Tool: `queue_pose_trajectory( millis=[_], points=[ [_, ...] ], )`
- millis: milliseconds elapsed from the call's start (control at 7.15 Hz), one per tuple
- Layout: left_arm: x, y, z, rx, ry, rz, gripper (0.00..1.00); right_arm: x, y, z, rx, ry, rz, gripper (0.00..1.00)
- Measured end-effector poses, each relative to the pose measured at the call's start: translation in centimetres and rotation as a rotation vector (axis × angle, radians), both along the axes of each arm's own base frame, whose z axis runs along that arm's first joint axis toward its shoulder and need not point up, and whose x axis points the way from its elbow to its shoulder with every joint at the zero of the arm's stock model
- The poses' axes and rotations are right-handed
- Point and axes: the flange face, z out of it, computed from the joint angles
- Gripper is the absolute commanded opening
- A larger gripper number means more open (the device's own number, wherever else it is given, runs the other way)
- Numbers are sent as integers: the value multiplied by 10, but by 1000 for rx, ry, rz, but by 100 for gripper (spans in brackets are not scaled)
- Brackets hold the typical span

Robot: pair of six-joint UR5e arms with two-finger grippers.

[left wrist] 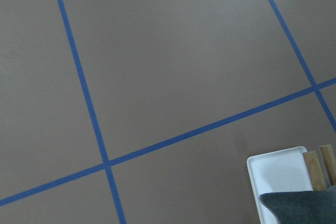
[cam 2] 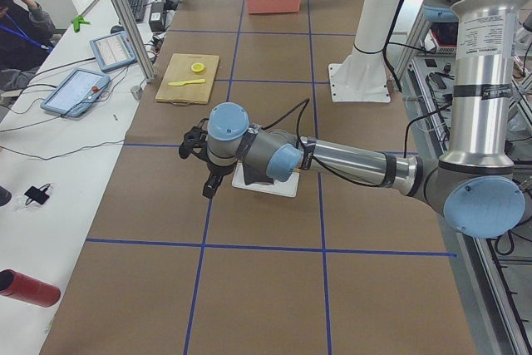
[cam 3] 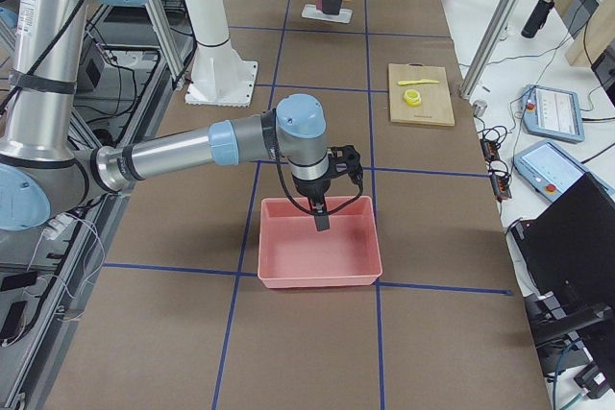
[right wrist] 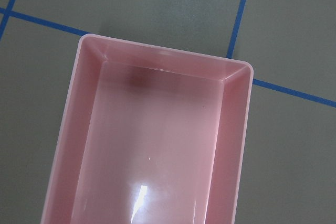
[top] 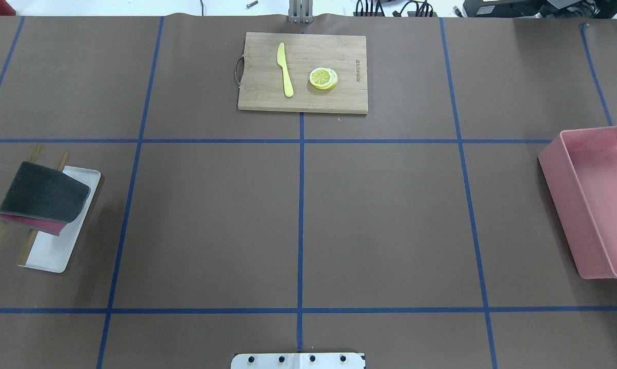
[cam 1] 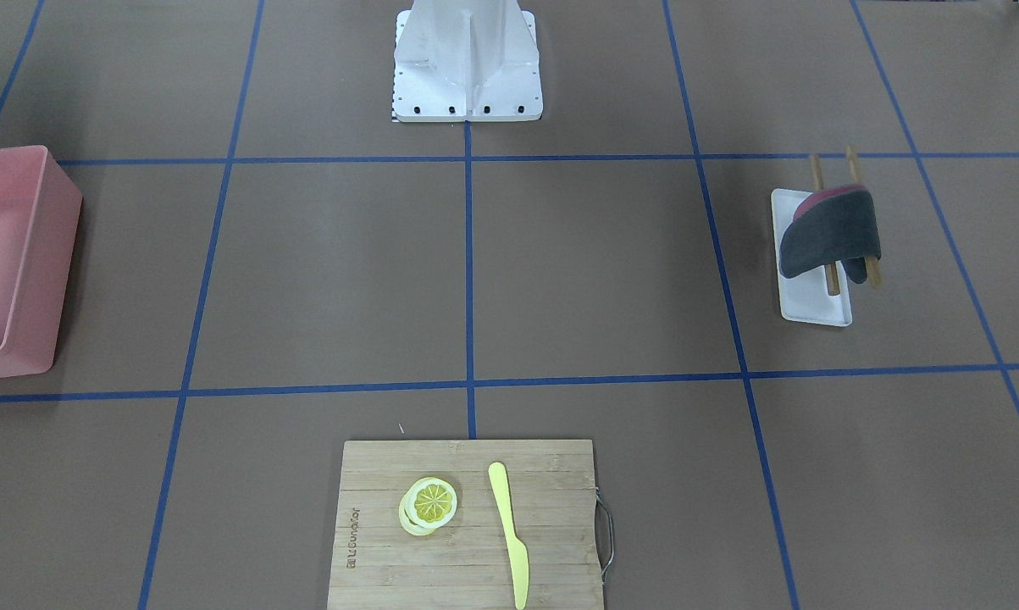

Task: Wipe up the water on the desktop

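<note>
The brown desktop [top: 211, 220] with blue tape lines fills the views; no water shows on it in any of them. A dark grey cloth [top: 44, 192] lies over a maroon one on a wooden rack above a white tray [top: 49, 256]. In the exterior left view my left gripper [cam 2: 209, 182] hangs above the desktop just beside that tray; I cannot tell whether it is open or shut. My right gripper [cam 3: 322, 216] hangs over the pink bin [cam 3: 317, 256], and its state cannot be told either. The left wrist view catches the tray corner [left wrist: 278, 174] and the cloth edge [left wrist: 302, 208].
A bamboo cutting board [top: 303, 72] with a yellow knife [top: 285, 69] and lemon slices [top: 323, 78] sits at the far middle edge. The pink bin [top: 595, 205] stands at the right. The robot's white base [cam 1: 467, 59] rises at the near middle. A person sits at the side table [cam 2: 17, 31].
</note>
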Motion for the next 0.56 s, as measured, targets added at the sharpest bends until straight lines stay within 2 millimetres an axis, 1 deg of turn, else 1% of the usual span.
queue_pose_trajectory(
  millis=[140, 419, 559],
  points=[
    [26, 10, 2, -28, 33, -6, 99, 0, 0, 0, 0, -1, 0, 100],
    [66, 26, 5, -77, 69, 0, 99, 0, 0, 0, -1, -1, -1, 100],
    [86, 30, 4, -91, 72, -2, 98, 0, 0, 1, -2, -2, -1, 100]
  ],
)
